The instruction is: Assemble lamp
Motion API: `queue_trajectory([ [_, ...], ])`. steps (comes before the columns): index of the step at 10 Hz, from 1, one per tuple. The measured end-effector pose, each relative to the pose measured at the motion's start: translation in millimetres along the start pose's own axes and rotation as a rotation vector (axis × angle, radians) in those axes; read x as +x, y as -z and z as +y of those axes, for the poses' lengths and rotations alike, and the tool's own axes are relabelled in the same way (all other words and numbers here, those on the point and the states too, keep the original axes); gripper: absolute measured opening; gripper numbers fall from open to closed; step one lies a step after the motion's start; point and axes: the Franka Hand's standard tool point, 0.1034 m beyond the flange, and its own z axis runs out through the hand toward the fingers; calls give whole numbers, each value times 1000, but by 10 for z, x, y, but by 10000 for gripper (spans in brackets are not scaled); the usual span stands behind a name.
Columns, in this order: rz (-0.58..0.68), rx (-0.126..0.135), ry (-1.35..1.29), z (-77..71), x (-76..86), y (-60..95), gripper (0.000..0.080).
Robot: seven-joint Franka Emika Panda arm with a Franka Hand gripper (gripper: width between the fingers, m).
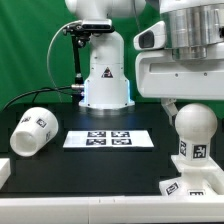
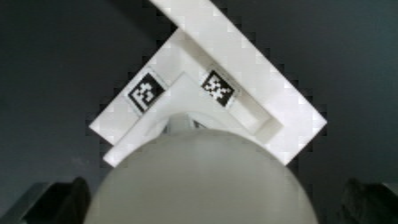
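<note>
The rounded matte white plastic lamp bulb (image 1: pixel 192 128) stands upright on the flat square white base (image 1: pixel 186 190), near the black table's (image 1: pixel 70 172) front edge. The two-finger gripper (image 2: pixel 217 200) straddles it, fingers spread, not touching. The tapered white shade (image 1: pixel 32 130) lies tipped left of the marker board (image 1: pixel 107 138), well apart.

Glossy white arm base (image 1: pixel 106 78), small dark triangular logo, blue glow at foot; looped black cable (image 1: pixel 58 45); white wrist housing (image 1: pixel 190 55), grey seams; dark fingers (image 2: pixel 59 200).

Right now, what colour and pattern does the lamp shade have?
The shade is matte white with a black-and-white square tag; the exterior view shows it best.
</note>
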Motion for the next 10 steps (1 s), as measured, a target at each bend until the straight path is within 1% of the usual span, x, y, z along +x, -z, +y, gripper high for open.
queue_trajectory([
  [2,1,-1,111,4,4,-1,699],
  [3,13,-9,251,8,22,3,699],
  [4,46,-27,429,2,59,10,699],
  [5,60,-40,652,16,101,-2,699],
  [6,60,-52,814,28,117,-3,699],
  [7,71,-56,886,12,116,5,699],
  [9,71,-56,851,19,121,-3,687],
  [10,71,-55,835,20,121,-3,571],
])
